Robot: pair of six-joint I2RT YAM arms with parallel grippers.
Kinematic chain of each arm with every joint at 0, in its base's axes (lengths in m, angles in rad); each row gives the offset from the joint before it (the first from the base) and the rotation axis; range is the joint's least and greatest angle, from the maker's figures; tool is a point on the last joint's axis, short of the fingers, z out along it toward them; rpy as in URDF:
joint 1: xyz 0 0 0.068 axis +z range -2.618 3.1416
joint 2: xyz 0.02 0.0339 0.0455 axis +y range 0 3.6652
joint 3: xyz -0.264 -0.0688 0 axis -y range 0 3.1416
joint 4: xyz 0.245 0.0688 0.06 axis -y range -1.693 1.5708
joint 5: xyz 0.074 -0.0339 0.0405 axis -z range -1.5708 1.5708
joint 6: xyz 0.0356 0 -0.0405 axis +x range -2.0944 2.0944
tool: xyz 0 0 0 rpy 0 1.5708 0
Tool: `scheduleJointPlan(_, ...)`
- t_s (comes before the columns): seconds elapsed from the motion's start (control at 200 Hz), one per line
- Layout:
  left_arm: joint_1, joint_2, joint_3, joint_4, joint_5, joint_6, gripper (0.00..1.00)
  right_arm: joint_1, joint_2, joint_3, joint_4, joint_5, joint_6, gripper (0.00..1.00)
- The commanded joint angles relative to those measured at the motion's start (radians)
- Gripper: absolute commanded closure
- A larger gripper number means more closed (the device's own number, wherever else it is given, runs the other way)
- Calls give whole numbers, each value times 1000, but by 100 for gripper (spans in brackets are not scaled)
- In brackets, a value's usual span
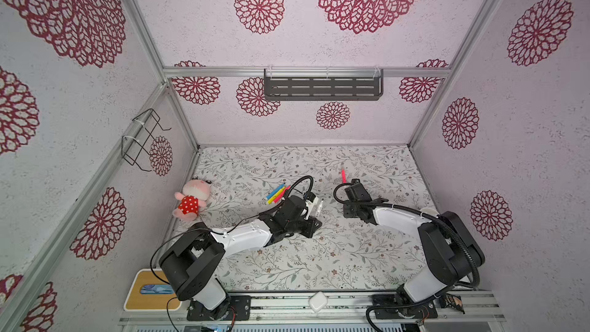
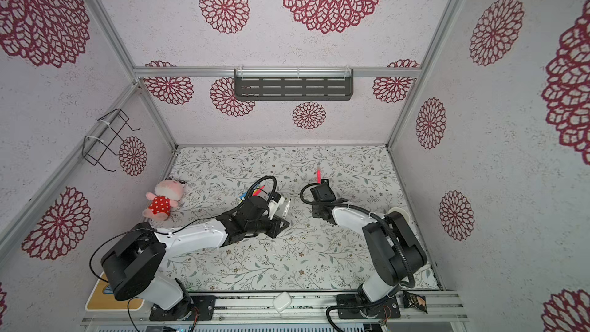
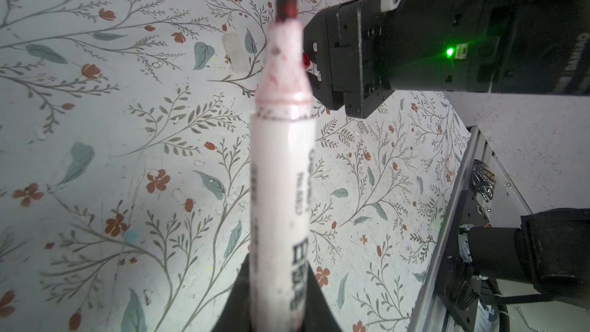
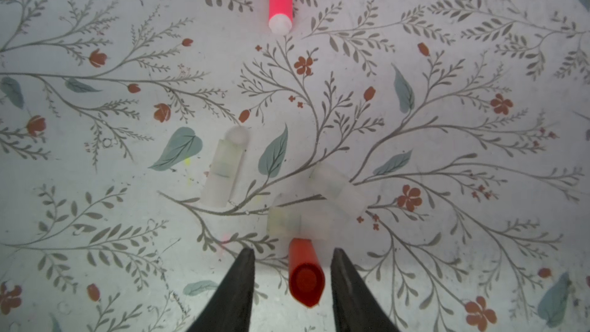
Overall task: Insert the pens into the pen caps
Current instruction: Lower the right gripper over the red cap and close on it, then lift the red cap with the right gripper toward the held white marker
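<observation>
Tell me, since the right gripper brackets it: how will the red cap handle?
The red cap looks hollow, hard plastic: likely stiff and light. Standing upright between the right gripper's open jaws, it may tip over. The clear cap beside it could shift.

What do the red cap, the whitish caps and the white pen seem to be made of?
Red cap: smooth opaque plastic, it seems; even colour, moulded hollow end. Whitish caps: probably frosted translucent plastic; milky, dimly see-through walls. White pen: glossy plastic barrel with printed text, likely a felt tip.
</observation>
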Motion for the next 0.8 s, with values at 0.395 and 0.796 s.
scheduleJointPlan(0.395,-3,-32,-13,14,-10,15,100,-4,6,17,1,13,-2,87)
scheduleJointPlan(0.796,-38,-120,-89,90,-139,63,100,-42,-410,-106,159,-594,-94,94)
